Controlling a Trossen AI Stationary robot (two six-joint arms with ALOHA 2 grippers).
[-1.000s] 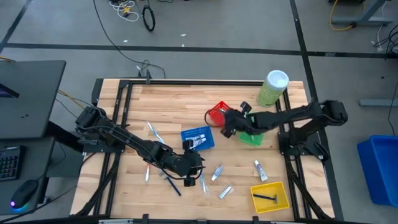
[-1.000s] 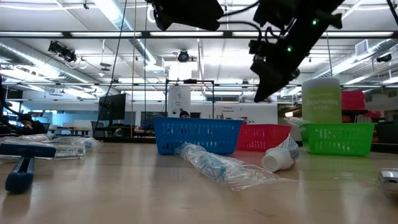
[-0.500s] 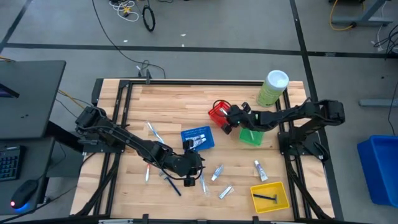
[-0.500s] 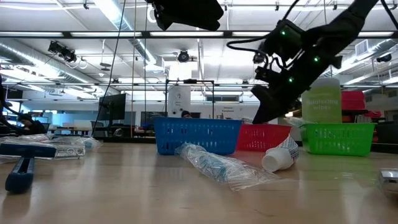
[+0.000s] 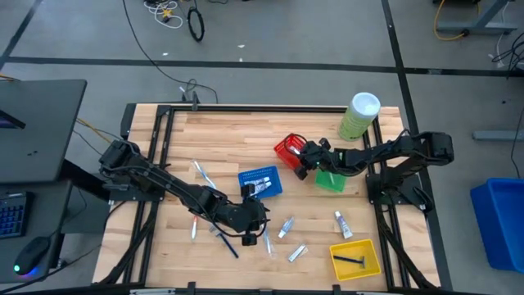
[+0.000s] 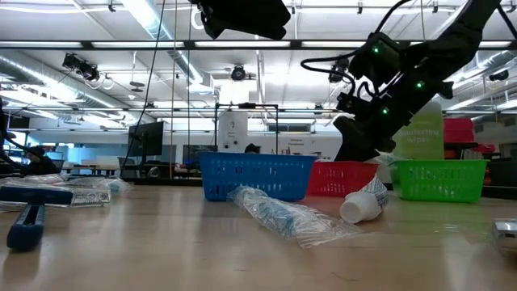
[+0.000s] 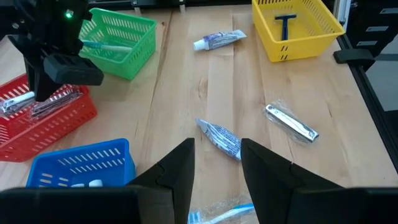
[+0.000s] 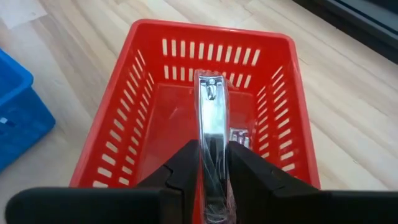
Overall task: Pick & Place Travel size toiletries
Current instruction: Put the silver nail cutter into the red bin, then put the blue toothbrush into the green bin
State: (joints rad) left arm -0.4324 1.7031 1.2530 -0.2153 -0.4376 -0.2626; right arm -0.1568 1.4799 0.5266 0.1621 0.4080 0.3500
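Observation:
My right gripper hangs over the red basket, shut on a silver nail clipper in clear wrap. A second silver item lies on the floor of the red basket. My left gripper is open above the table's near middle, over a wrapped toothbrush and short of a small tube. More tubes and toothbrushes lie flat on the wood, and a dark razor lies beside my left gripper. My right gripper pinches the nail clipper's near end between its two fingers, which lie along its length. The fingers slant down from the table's right side. The clipper sticks out ahead of them, over the inside of the red basket; whether it touches the floor, I cannot tell.
A blue basket sits between the two grippers, a green basket under the right arm, and a yellow basket with a razor at the near right. A pale-green cylinder stands at the far right corner. A wrapped clipper lies near the yellow basket.
My right gripper has come down toward the red basket, carrying the clipper, and opened a little. My left arm has kept still.

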